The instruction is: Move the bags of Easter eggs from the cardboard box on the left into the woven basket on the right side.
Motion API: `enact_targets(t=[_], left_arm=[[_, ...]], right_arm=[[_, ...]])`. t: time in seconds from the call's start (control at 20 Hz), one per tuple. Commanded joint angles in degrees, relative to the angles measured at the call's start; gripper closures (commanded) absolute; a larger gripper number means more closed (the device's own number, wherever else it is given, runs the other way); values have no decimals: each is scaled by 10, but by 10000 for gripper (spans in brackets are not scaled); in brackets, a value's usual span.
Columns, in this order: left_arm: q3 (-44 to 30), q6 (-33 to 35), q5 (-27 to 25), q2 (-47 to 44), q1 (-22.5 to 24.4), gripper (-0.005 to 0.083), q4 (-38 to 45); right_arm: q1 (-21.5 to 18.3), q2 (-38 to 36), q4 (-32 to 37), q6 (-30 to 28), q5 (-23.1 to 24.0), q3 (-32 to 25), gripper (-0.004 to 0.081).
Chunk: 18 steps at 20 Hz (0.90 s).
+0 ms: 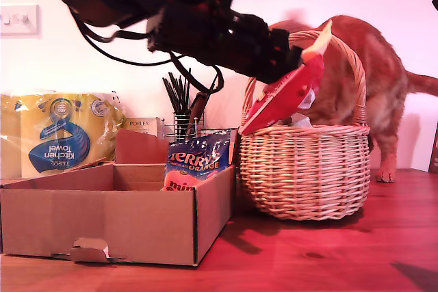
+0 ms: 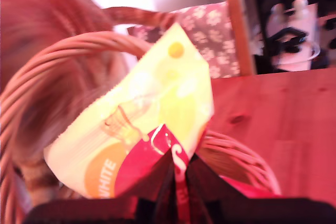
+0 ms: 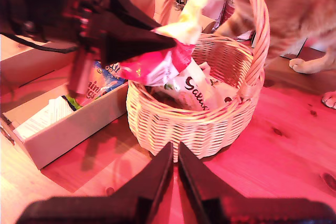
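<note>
My first hand (image 1: 291, 66) grasps a red bag (image 1: 284, 97) over the woven basket (image 1: 304, 169), where a cat (image 1: 369, 80) noses in at twelve o'clock. Dropping it now could hit the cat or bounce the bag out. My second hand (image 3: 176, 163) hovers clenched and empty at the basket's six o'clock.

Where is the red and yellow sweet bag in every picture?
Exterior view: the red and yellow bag hangs tilted from my first gripper, above the woven basket rim.
First wrist view: the bag fills the middle, pinched by my first gripper.
Second wrist view: the bag is held over the basket opening.
Shared landmark: the basket's arched handle beside the bag.
</note>
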Motion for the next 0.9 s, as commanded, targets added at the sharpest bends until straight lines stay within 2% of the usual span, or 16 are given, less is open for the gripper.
enact_targets(t=[0.0, 0.15, 0.2, 0.4, 0.6, 0.75, 0.85], left_arm=[[0, 4, -9, 25, 0, 670, 4], [1, 4, -11, 25, -2, 352, 5], [1, 4, -11, 25, -3, 306, 9], [2, 4, -13, 7, -10, 338, 3], [2, -17, -17, -58, -12, 350, -114], [2, -17, -17, -85, -12, 370, -143], [2, -17, -17, -99, -12, 426, -185]], right_arm=[[0, 0, 5, -1, -2, -6, 783], [0, 0, 5, -1, -2, -6, 783], [0, 0, 5, -1, -2, -6, 783], [0, 0, 5, -1, -11, -6, 783], [0, 0, 5, -2, -17, -6, 783], [0, 0, 5, -5, -30, -6, 783], [0, 0, 5, -8, -32, -6, 783]])
